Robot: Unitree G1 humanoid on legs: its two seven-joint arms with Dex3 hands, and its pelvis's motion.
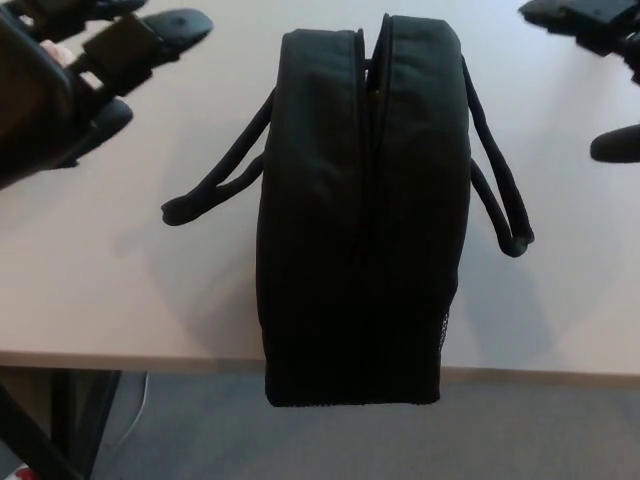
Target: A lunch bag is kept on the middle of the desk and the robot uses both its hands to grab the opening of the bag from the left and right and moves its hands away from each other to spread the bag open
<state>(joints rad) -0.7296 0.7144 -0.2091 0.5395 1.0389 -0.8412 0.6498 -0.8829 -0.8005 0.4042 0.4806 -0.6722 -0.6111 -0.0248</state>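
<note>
you see the left hand [60,85] and right hand [605,60] with fingers spread, holding nothing, flanking the closed lunch bag [360,210] on the bench [120,290].

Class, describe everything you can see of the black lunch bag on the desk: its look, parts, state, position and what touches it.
The lunch bag is black, of soft, padded-looking fabric, standing upright in the middle of the pale desk, its near end hanging over the front edge. A seam runs along its top, parted only slightly at the far end. One looped handle droops to the left, another to the right. A mesh patch shows at its lower right corner. Only the desk touches it; neither the left hand nor the right hand does.
</note>
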